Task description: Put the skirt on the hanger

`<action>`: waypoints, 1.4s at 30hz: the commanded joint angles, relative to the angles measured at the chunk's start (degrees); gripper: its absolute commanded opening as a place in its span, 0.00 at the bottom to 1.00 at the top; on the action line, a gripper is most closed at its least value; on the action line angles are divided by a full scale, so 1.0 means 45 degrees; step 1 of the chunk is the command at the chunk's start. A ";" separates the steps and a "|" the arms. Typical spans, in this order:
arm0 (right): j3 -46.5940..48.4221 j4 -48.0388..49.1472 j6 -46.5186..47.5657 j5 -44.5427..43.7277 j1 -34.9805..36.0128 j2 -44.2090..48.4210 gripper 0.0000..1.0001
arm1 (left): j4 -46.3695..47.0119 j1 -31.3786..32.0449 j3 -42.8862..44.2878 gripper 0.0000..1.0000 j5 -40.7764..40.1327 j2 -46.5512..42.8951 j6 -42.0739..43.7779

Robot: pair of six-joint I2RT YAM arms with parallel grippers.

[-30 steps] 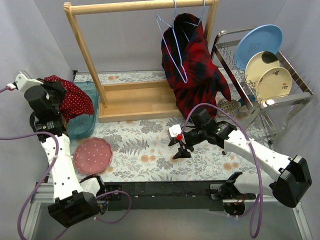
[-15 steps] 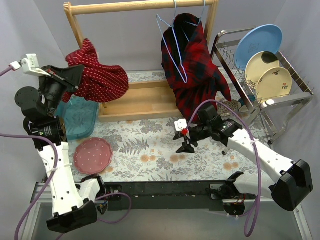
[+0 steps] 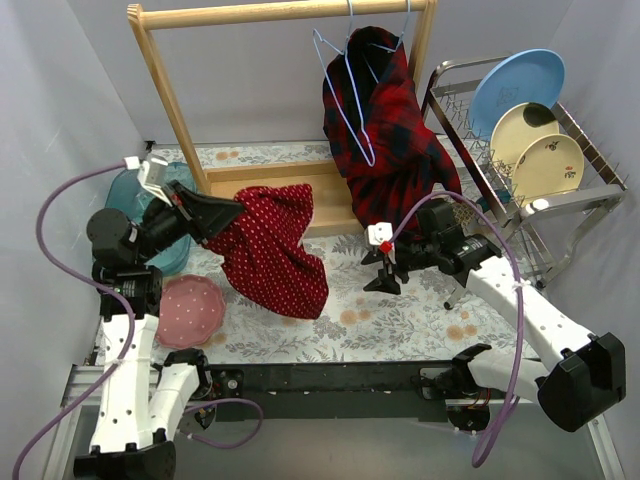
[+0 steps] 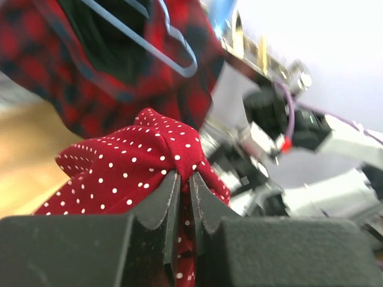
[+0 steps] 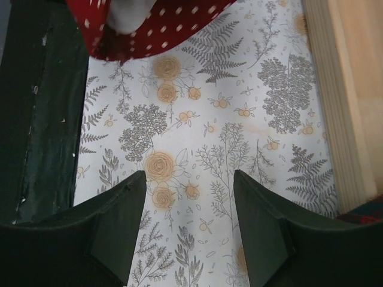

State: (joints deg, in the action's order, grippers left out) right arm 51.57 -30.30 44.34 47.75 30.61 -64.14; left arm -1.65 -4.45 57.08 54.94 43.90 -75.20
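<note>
- Two hands are in view, and only the left hand [image 3: 236, 211] holds anything: its fingers are pressed together on a bunched fold of the red white-dotted skirt [image 3: 273, 250].
- From the left wrist, the fold of the skirt [image 4: 136, 160] rises in a peak just past the fingertips of the left hand [image 4: 184, 179], with cloth caught in the narrow slit between them.
- From that pinch the skirt hangs down and to the right, lifted over the flowered bench [image 3: 420, 325]. Its lower edge may brush the cloth there, but the overhead view does not settle it.
- Right of the skirt, the right hand [image 3: 384, 279] hovers low over the bench with its fingers spread and nothing between them.
- Seen from the right wrist, the right hand [image 5: 187, 179] frames bare flowered cloth, and the skirt's hem [image 5: 161, 27] lies at the top edge, well apart from the fingertips.
- Up on the wooden rail [image 3: 280, 12], the pale blue wire hanger [image 3: 345, 95] hangs against a red-and-black plaid shirt [image 3: 395, 150], up and to the right of the skirt and not touching it.
- A white block with a red dot [image 3: 378, 237] sits on the right wrist; any marking on it is too small to read.
</note>
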 commanded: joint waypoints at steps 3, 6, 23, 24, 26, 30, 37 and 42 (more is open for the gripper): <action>0.0083 -0.0160 0.0245 0.0562 -0.0884 0.0172 0.68 | 0.0289 0.1514 -0.2580 0.00 0.0605 -0.0653 -0.0164; 0.0044 -0.0180 0.0265 0.0562 -0.1021 -0.0024 0.68 | -0.0256 0.2373 -0.3345 0.00 0.0021 -0.0752 0.0165; -0.0191 -0.0121 0.0382 0.0541 -0.1158 -0.0844 0.68 | -0.5413 0.5676 -0.3096 0.78 -0.7731 0.0441 0.1476; -0.0191 -0.0140 0.0401 0.0639 -0.1158 -0.0864 0.68 | -0.5627 0.5695 -0.2920 0.81 -0.8258 0.0227 0.1457; -0.0210 -0.0180 0.0440 0.0892 -0.1138 -0.0981 0.68 | -0.6155 0.5676 -0.2957 0.82 -0.9547 0.0050 0.1302; -0.0152 -0.0258 0.0538 0.1128 -0.0807 -0.1098 0.68 | -0.6625 0.5676 -0.3600 0.88 -1.0898 -0.0633 0.0386; -0.0190 0.1671 -0.1333 -0.0528 0.1651 -0.1994 0.67 | -0.6976 0.5676 -0.4908 0.86 -1.0802 -0.1240 -0.0963; 0.0374 0.2945 -0.2585 -0.3246 0.3685 -0.2874 0.65 | -0.7327 0.5695 -0.4910 0.83 -1.0354 -0.0791 -0.1511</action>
State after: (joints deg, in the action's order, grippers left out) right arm 50.76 -23.40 38.44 42.02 42.65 -74.85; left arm -32.84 21.12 35.16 7.88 39.62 -78.89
